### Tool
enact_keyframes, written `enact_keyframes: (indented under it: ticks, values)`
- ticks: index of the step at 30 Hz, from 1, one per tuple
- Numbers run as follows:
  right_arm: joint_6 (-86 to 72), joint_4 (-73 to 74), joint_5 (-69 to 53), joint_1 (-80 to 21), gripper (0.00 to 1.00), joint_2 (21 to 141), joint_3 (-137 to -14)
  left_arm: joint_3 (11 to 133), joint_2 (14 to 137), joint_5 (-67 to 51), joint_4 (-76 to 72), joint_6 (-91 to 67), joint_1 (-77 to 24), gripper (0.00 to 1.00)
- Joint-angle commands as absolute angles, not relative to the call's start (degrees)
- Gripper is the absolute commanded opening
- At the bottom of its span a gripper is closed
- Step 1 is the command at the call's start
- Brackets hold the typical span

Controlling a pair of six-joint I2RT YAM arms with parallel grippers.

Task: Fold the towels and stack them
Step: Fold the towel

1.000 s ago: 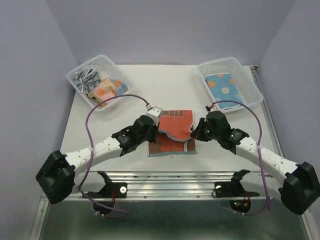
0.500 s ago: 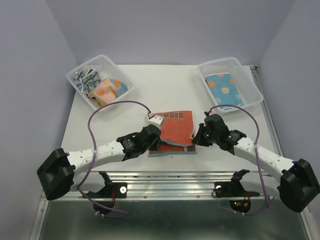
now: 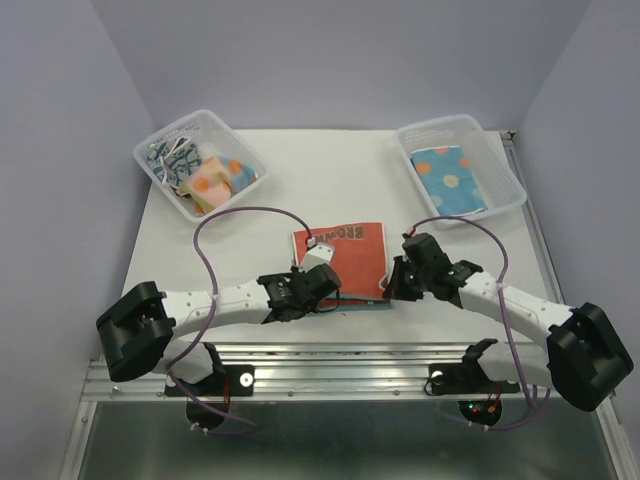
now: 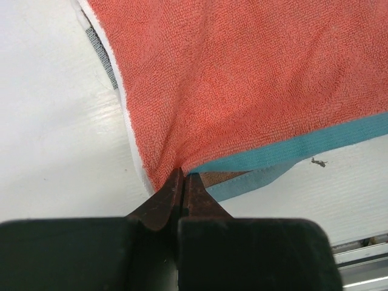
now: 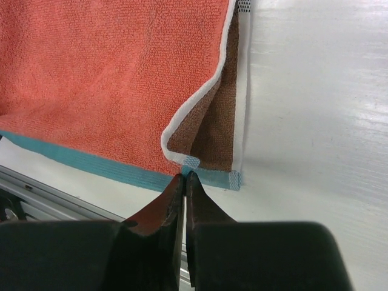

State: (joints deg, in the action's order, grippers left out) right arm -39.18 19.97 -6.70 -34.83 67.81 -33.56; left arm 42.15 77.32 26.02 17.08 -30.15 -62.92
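A red-orange towel (image 3: pixel 350 255) with a teal hem lies folded on the white table, just beyond the near edge. My left gripper (image 3: pixel 320 288) is at its near left corner and is shut on the folded edge, as the left wrist view (image 4: pixel 183 177) shows on the towel (image 4: pixel 254 79). My right gripper (image 3: pixel 394 284) is at the near right corner. In the right wrist view (image 5: pixel 185 177) its tips pinch the teal corner of the towel (image 5: pixel 109 79). A brown underside (image 5: pixel 221 127) shows at that corner.
A clear basket (image 3: pixel 150 150) at the back left holds several crumpled towels (image 3: pixel 208 180). A clear basket (image 3: pixel 512 190) at the back right holds a folded blue towel with orange dots (image 3: pixel 447 178). A metal rail (image 3: pixel 340 355) runs along the table's near edge.
Both grippers have moved toward the near edge with the towel's upper layer. The raised fold has come down but its near edge is still held by both grippers.
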Motion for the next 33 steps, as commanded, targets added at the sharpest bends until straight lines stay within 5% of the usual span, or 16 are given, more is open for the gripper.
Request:
enact_keyframes:
  ticks: [1,5,6,11,14,15,22,27,33]
  values:
    - [-38.41,20.13,-7.65,-35.42,0.1,67.5,-31.99,44.56,76.46,30.49,21.0,-32.52,-64.42,0.02]
    - [-38.32,21.79,-7.21,-35.33,0.32,66.01,-31.82,46.14,78.66,33.04,25.3,-35.68,-66.97,0.23]
    - [-38.15,23.01,-6.95,-35.42,0.46,65.57,-32.08,47.01,80.05,33.57,26.01,-36.29,-67.93,0.33]
    - [-35.87,25.75,-6.33,-35.33,0.66,61.97,-33.92,50.88,83.67,39.36,33.47,-42.18,-72.5,0.92]
    - [-35.25,25.75,-5.98,-35.33,0.86,61.26,-35.5,51.85,83.24,41.66,35.77,-43.77,-73.83,0.96]
    - [-35.42,25.4,-6.15,-35.33,1.0,61.26,-36.46,51.94,81.41,41.75,35.16,-43.68,-73.83,0.98]
    - [-35.07,23.65,-1.51,-35.33,1.0,63.54,-40.95,49.49,64.53,39.12,22.17,-35.17,-72.87,0.99]
    - [-36.3,20.05,7.28,-35.33,1.0,67.05,-45.25,43.53,52.85,27.19,7.42,-26.82,-55.62,0.99]
    - [-34.63,18.64,12.83,-34.1,1.0,76.98,-54.47,40.87,54.38,11.44,-1.56,-21.01,-40.36,0.99]
